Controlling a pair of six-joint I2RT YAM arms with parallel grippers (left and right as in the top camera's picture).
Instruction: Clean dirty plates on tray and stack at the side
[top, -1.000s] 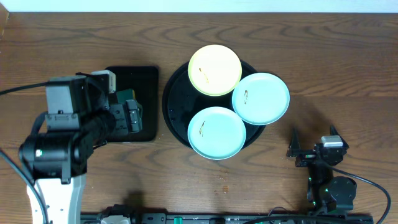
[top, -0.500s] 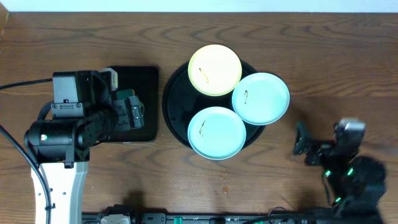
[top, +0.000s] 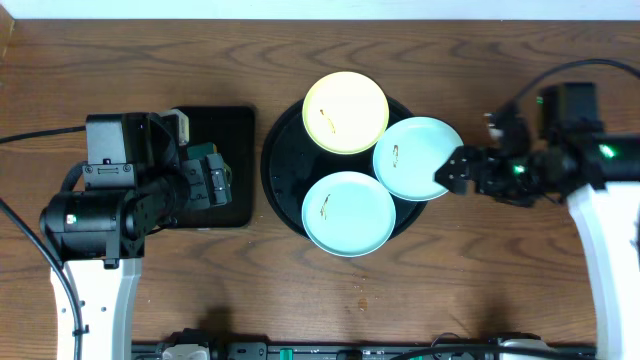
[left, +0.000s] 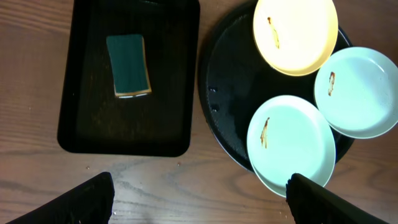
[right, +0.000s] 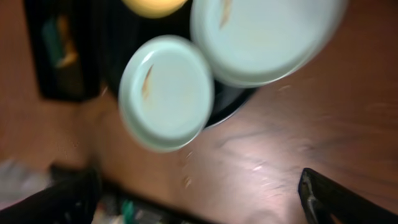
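Three plates lie on the round black tray (top: 280, 165): a pale yellow plate (top: 345, 112) at the back, a mint-green plate (top: 419, 158) on the right and another mint-green plate (top: 349, 212) at the front. Each has a small brown smear. My right gripper (top: 447, 172) moves high above the right plate's outer rim. The blurred right wrist view shows it (right: 199, 199) open over bare wood, with nothing between its fingers. My left gripper (top: 220, 185) hovers over the rectangular tray, and it (left: 199, 199) is open and holds nothing.
A small rectangular black tray (left: 68, 124) left of the round tray holds a green sponge (left: 127, 65). The wooden table (top: 500, 80) shows bare wood behind, to the right of and in front of the trays. A cable runs from the right arm.
The right arm swung from the table's front right corner up and inward to high above the right plate's rim. The left arm shifted slightly at first, then stayed put.
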